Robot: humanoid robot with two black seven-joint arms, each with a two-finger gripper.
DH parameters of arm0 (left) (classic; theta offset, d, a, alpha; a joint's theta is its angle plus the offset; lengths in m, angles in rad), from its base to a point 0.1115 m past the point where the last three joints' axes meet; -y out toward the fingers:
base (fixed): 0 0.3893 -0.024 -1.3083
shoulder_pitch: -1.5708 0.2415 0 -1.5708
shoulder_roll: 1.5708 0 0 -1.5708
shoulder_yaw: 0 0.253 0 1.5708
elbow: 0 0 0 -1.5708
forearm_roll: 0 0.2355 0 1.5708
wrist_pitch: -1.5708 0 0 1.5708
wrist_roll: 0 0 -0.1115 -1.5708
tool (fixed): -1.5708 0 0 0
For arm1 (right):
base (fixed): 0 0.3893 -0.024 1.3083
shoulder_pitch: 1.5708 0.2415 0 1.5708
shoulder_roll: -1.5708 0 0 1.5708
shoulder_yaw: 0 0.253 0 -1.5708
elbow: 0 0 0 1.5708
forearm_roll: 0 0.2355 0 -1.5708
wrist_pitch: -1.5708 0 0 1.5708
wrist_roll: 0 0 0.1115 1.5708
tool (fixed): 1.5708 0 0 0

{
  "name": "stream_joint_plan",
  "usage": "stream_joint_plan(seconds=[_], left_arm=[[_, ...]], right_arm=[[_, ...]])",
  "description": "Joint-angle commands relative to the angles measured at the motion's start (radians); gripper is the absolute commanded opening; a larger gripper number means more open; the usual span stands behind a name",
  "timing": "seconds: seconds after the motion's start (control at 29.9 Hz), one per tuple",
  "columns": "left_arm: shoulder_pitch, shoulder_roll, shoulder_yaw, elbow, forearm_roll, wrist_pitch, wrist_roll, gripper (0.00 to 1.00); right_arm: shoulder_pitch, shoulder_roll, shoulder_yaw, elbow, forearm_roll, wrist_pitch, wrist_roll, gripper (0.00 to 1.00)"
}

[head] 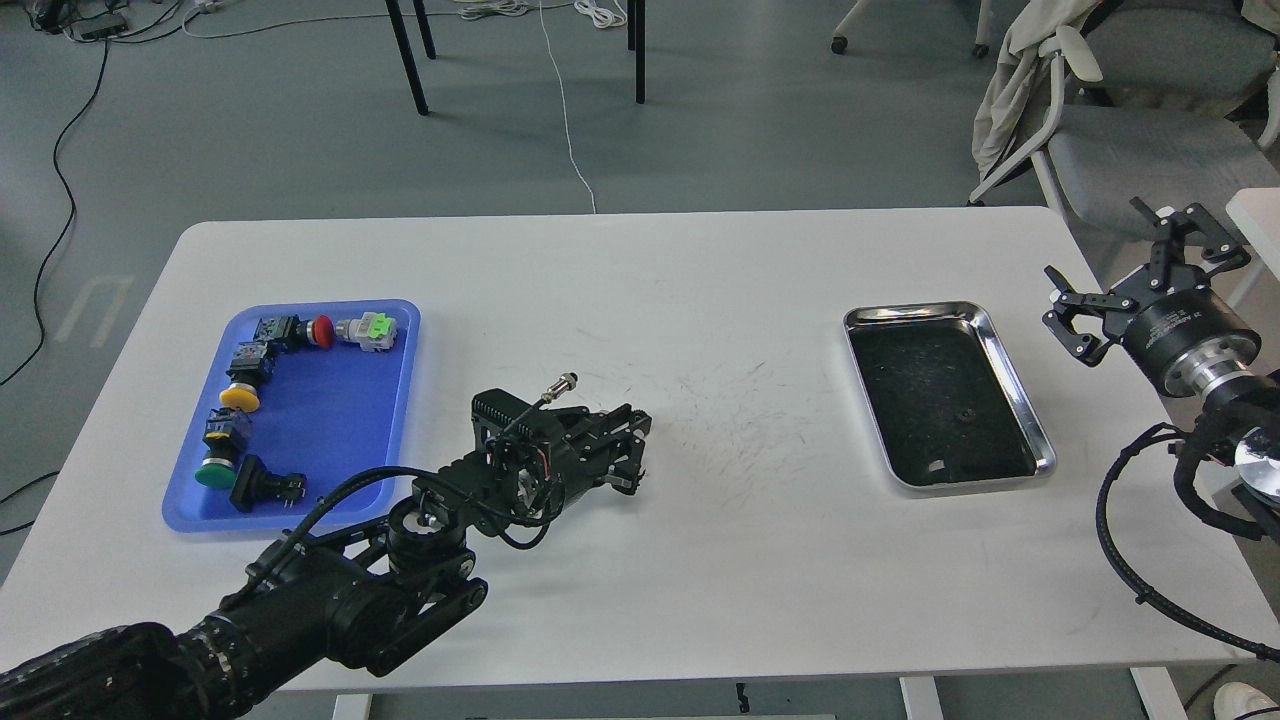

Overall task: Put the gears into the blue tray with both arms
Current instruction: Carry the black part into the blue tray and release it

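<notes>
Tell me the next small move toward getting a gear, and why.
Probably swing the right gripper left over the steel tray: it hangs open beyond the table's right edge, while one small dark disc, likely a gear, lies on the tray's black lining. The left gripper sits farther away, near the blue tray.

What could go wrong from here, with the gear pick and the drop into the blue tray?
1. The gears are hard to see: only one small dark disc shows on the steel tray's black lining, so a pick could miss.
2. The blue tray already holds push-button switches along its left and far edges; a drop there could land on them.
3. The left gripper sits low near the table; it might scrape.
</notes>
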Motion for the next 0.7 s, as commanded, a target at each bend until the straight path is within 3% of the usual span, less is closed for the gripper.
stream_joint_plan(seconds=[0.0,0.17,0.5,0.67], left_arm=[[0.001,0.006,-0.001,-0.001,0.000,0.003,0.004,0.09],[-0.014,0.041,-0.007,-0.057,0.000,0.032,0.004,0.09],[-0.091,0.447,-0.015,-0.356,0.000,0.020,0.007,0.09],[-0.069,0.654,-0.007,-0.418,-0.038,0.030,0.007,0.09]], right_arm=[[-0.002,0.000,0.000,-0.002,-0.001,0.001,-0.001,0.93],[0.000,0.000,-0.002,-0.004,-0.007,0.001,-0.001,0.92],[0.006,0.002,-0.003,-0.004,-0.015,0.004,-0.001,0.93],[0.008,0.002,-0.005,0.001,-0.015,0.004,-0.001,0.93]])
